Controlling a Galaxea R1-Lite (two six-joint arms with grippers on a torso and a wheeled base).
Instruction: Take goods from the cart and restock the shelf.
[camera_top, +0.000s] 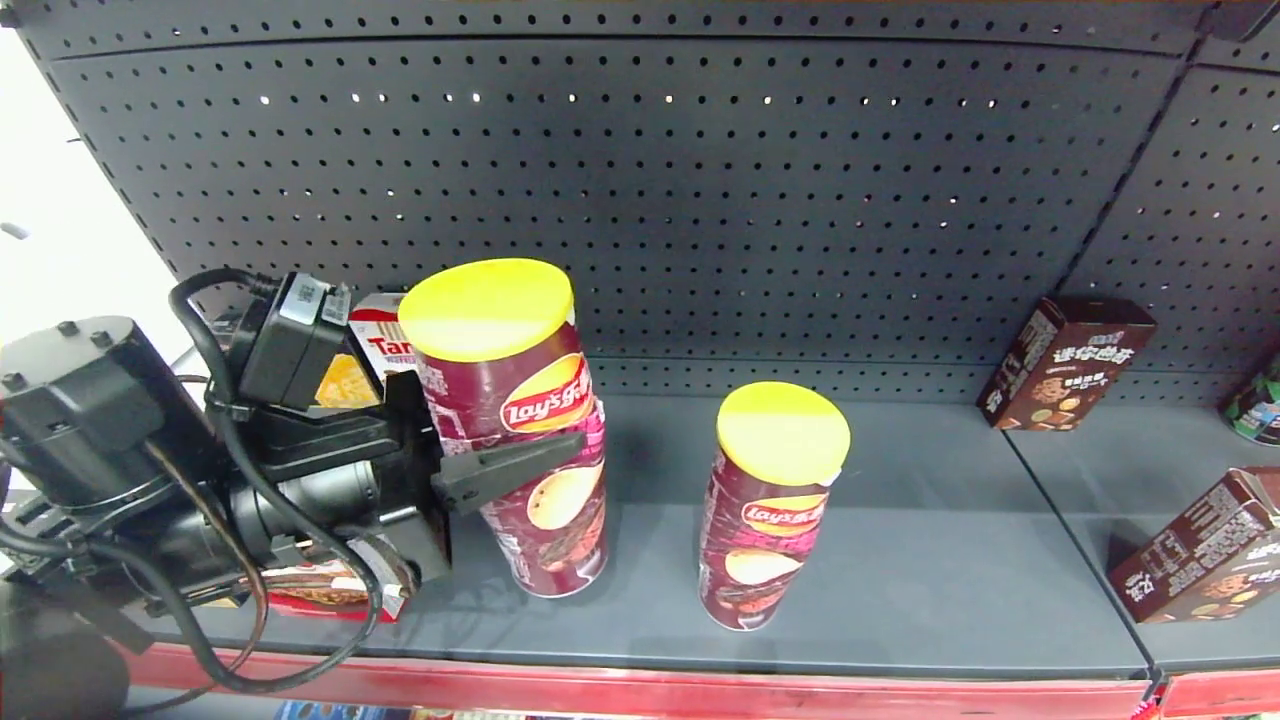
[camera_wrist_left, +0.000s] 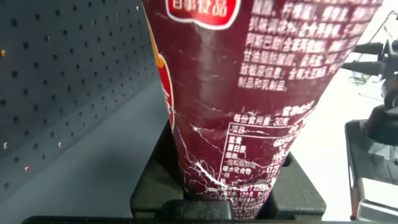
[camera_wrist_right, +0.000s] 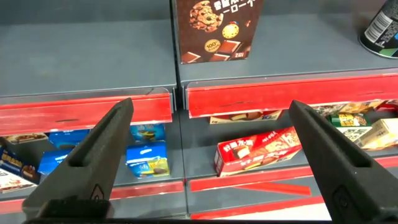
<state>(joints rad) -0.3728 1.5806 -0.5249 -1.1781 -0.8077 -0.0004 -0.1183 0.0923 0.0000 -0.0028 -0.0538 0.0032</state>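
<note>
Held canister: head view; yellow-lidded chips canister (camera_top: 515, 400) at the left of the shelf (camera_top: 900, 570), leaning slightly, with the left gripper (camera_top: 545, 450) clamped round its middle.
Base contact: hard to tell whether its foot rests on the board or hangs just above.
Second canister (camera_top: 770, 510): upright and free, near the held one but apart.
Progress: seemingly one placed and one at set-down; release not yet done.
Box behind arm (camera_top: 385, 340): mostly hidden.
Left wrist view: canister wall close between the fingers, lid and foot cut off.
Right wrist view: right gripper (camera_wrist_right: 211, 106) spread wide and empty, facing lower shelves with a cookie box (camera_wrist_right: 217, 28) and blue packs (camera_wrist_right: 146, 158).
Remaining stock: cannot be judged.
</note>
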